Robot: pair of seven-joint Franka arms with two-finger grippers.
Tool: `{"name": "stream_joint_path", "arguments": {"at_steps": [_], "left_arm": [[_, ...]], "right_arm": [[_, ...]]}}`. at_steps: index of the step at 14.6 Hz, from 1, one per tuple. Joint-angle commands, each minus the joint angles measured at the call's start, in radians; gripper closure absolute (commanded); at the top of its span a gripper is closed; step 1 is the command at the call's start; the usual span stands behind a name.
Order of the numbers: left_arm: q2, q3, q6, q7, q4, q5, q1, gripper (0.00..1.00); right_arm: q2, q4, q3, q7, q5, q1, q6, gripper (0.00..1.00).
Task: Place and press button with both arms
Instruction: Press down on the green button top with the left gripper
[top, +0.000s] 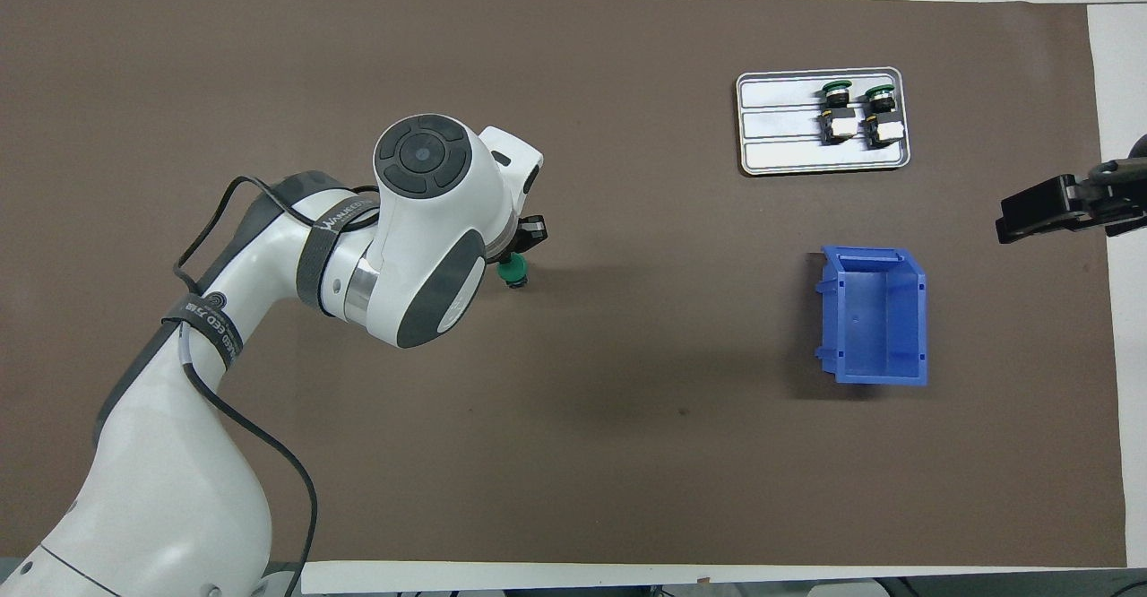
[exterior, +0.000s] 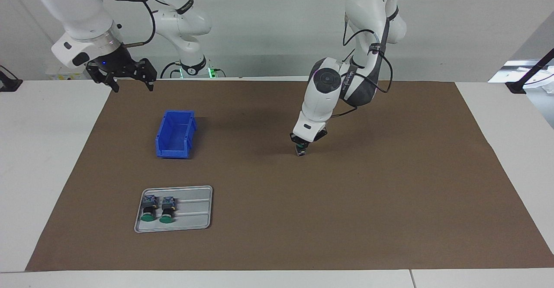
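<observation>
White bench point(exterior: 47, 158), built of several panels with thin seams showing along the edge farthest from the robots. Covered over most of its top by a large brown mat point(exterior: 346, 219), slightly uneven at the edge toward the left arm's end. Plain pale grey wall point(exterior: 268, 24) rising past the robots' end of the bench, evenly lit, no windows in view. Soft shadows on the mat, pointing to diffuse light from above. Black clamp-like fixture point(exterior: 8, 82) at the bench edge toward the right arm's end; a matching black bracket with a slanted rod point(exterior: 530, 74) toward the left arm's end, with bright white clutter beside it, too washed out to identify.
</observation>
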Motion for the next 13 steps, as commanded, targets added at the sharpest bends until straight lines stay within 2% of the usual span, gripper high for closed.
{"name": "stream_joint_path", "arguments": {"at_steps": [1, 7, 11, 12, 13], "left_arm": [[-0.004, 0.011, 0.037, -0.009, -0.054, -0.027, -0.026, 1.0], [-0.006, 0.013, 0.049, 0.002, -0.055, -0.03, -0.02, 0.99], [-0.072, 0.03, -0.01, 0.008, -0.022, -0.034, -0.003, 0.93], [-0.078, 0.03, -0.036, 0.01, -0.002, -0.032, 0.014, 0.9], [-0.086, 0.03, -0.074, 0.017, 0.015, -0.029, 0.029, 0.82]], "right_arm": [[-0.024, -0.03, 0.004, -0.02, 0.006, -0.008, 0.017, 0.01], [-0.024, -0.03, 0.004, -0.02, 0.006, -0.008, 0.017, 0.01], [-0.024, -0.03, 0.004, -0.02, 0.007, -0.008, 0.017, 0.01], [-0.024, -0.03, 0.004, -0.02, 0.007, -0.008, 0.017, 0.01], [-0.024, -0.03, 0.004, -0.02, 0.006, -0.008, 0.017, 0.01]]}}
